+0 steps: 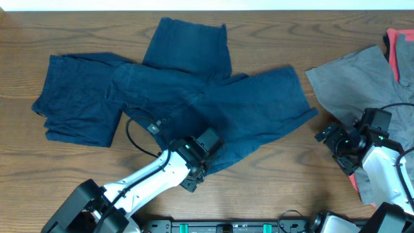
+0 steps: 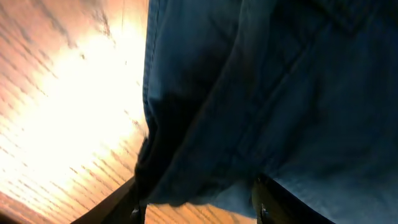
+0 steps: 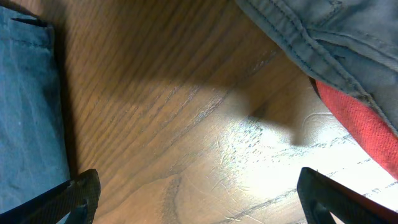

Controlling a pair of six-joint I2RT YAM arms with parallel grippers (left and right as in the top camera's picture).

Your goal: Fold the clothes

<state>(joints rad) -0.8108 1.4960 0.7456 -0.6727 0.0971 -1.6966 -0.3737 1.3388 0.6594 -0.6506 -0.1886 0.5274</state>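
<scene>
One likely slip: near hem of dark navy-blue cloth shorts (image 1: 213,103) sliding from left gripper (image 2: 198,208), closure unclear; right gripper (image 3: 199,202) spread wide, empty, beside shorts.

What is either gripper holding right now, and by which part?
The right gripper holds nothing, open over bare table. The left gripper has the lower hem of the navy garment between its fingers; a clamp cannot be told.

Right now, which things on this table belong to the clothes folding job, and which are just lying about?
Belongs to the job:
dark blue garments, one edge between the left gripper's fingers
grey garment
red garment

Just there:
wooden table
black cable by the left arm
</scene>
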